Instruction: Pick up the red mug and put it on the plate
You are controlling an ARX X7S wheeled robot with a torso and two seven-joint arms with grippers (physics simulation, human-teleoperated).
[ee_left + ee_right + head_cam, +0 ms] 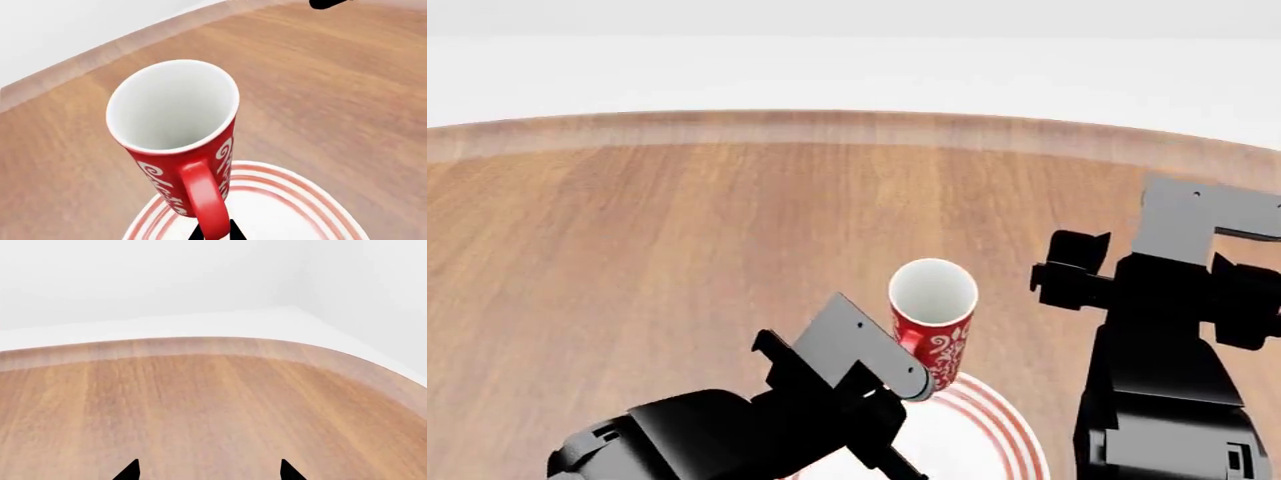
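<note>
Tabletop (627,230): red mug (177,135) in left claw (215,232)

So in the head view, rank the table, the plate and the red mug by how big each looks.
1. Table, fills most of the view.
2. Plate, though the left arm hides part of it.
3. Red mug, smallest.
The mug sits higher and closer to the camera, yet it looks narrower than the plate.
</note>
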